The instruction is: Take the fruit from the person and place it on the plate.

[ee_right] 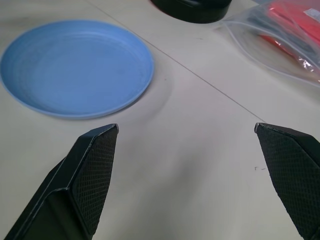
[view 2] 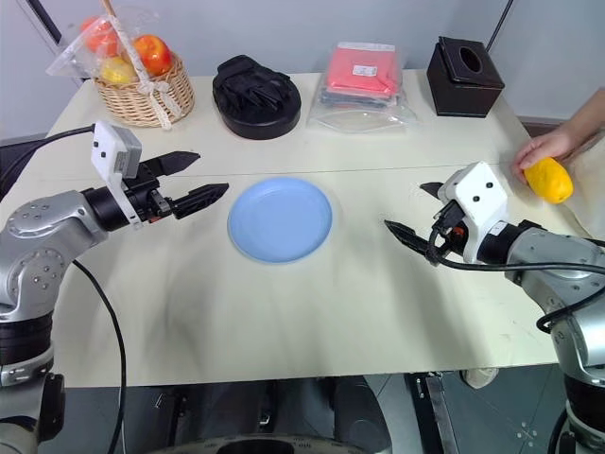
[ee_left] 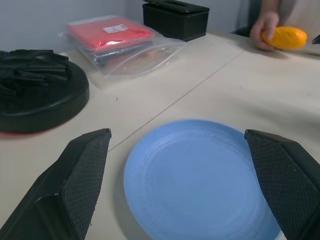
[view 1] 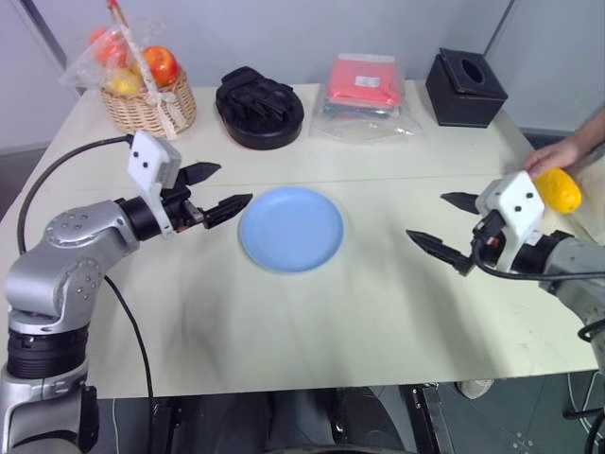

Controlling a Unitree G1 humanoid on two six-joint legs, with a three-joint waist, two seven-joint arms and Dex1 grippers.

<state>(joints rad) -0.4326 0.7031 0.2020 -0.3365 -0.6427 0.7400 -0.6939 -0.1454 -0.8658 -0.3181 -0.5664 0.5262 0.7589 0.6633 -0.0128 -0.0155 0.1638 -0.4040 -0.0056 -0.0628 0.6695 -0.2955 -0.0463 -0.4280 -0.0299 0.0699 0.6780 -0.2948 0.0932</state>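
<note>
Left eye view, read from the robot's left across to its right. A wicker basket (view 1: pixel 148 104) of plastic-wrapped round fruit is seen at the far left corner of the pale table (view 1: pixel 312 331). Just right of it sits a round black tray (view 1: pixel 259 107) with dark lumpy contents; further along the back edge a clear bag with red contents (view 1: pixel 364 90) is laid flat, then a black box (view 1: pixel 464 87).

Nearer the front, the left gripper (view 1: pixel 216 192) is held level above the table, fingers spread wide with nothing between them, tips aimed toward the plate (view 1: pixel 291 228). The light-blue plate lies flat and bare at mid-table — just beyond the left fingertips, not touched by them. In the left wrist view the plate (ee_left: pixel 200 180) is framed between the two black fingers (ee_left: pixel 75 185).

Right of the plate, the right gripper (view 1: pixel 444 227) is seen, likewise spread wide and holding nothing, pointed inward toward the plate but well apart from it.

At the far right table edge the fruit (view 1: pixel 558 189) — yellow-orange, elongated — rests on the table with the person's hand (view 1: pixel 553 156) laid against its far side. The fruit sits just behind the right gripper's white housing; contact between them cannot be told.
</note>
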